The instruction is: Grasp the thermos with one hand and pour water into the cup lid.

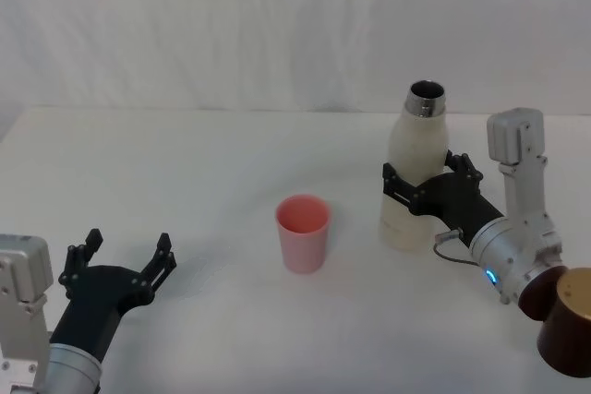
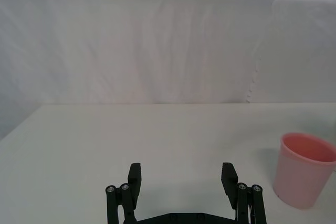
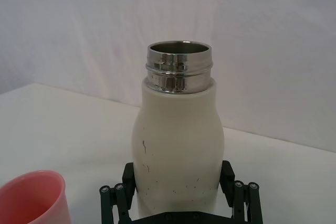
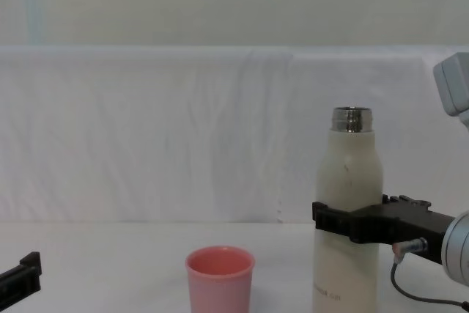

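1. While the thermos [image 1: 413,173] stands upright on the white table [image 1: 185,163], to the right of centre, the right gripper [image 1: 427,184] is open around its lower body, a finger on either side.
2. Its steel neck is uncapped, the open mouth facing up.
3. From the right wrist camera, the thermos [image 3: 177,145] sits between the 2 black fingers [image 3: 126,182], with the pink rim of the cup lid [image 3: 32,199] nearby.
4. That cup lid [image 1: 302,232] stands upright, open end up, to the left of the thermos and slightly nearer, well apart from it.
5. At the near left, the left gripper [image 1: 125,263] hovers low over the table with its fingers spread wide, holding nothing.
6. A brown cylinder [image 1: 568,320] sits at the near right edge.
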`<state>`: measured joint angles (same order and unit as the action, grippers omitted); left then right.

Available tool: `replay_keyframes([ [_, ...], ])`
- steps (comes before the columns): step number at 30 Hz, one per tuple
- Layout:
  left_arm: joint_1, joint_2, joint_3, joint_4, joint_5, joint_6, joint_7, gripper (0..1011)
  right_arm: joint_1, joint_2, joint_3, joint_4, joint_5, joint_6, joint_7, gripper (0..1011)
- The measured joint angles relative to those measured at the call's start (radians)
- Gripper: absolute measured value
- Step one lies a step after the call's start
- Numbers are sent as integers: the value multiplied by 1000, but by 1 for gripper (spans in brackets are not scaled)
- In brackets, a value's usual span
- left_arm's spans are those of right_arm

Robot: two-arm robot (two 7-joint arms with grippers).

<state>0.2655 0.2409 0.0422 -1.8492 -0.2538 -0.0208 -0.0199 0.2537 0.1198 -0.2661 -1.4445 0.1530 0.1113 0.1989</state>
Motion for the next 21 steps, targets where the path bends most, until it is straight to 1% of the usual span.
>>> replay_keyframes([
  [16, 0, 0, 0, 0, 0, 0, 0, 1001, 5, -1, -2, 7, 6, 0, 5, 1003],
  [17, 0, 0, 0, 0, 0, 0, 0, 1001, 5, -1, -2, 7, 6, 0, 5, 996],
  [18, 0, 0, 0, 0, 0, 0, 0, 1001, 5, -1, -2, 7, 6, 0, 5, 968],
  [21, 0, 0, 0, 0, 0, 0, 0, 1001, 5, -1, -2, 6, 5, 0, 5, 950],
])
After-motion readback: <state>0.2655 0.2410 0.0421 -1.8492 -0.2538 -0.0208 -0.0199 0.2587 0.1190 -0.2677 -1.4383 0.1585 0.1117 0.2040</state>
